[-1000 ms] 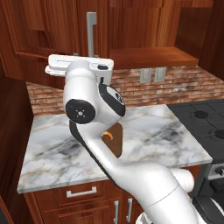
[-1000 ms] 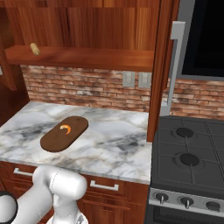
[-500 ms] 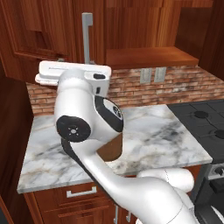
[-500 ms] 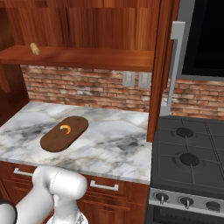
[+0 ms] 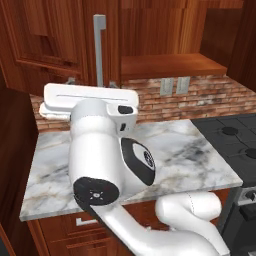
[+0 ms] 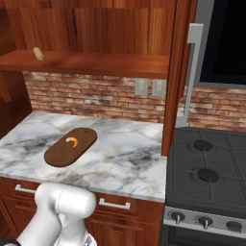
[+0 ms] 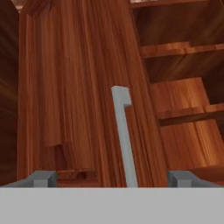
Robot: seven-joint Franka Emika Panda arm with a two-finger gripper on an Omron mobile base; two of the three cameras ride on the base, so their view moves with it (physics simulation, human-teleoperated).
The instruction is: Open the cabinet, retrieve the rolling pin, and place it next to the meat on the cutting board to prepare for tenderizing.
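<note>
The cabinet stands open, with its doors swung out. On its lower shelf at the far left lies the rolling pin, a small tan cylinder. Below it, the dark cutting board rests on the marble worktop with the orange-and-white meat on it. In the hand view my gripper is open. Its fingertips stand far apart on either side of the silver bar handle of the left door, without touching it. The same handle shows above my white hand.
The right cabinet door stands edge-on with its handle between the worktop and a black stove. The brick wall carries outlets. Drawers with short silver handles sit under the worktop. My arm blocks the board from the left.
The gripper has let go of the door handle and opened wide. The arm has swung back toward the left base camera, now looming larger and hiding the board there.
</note>
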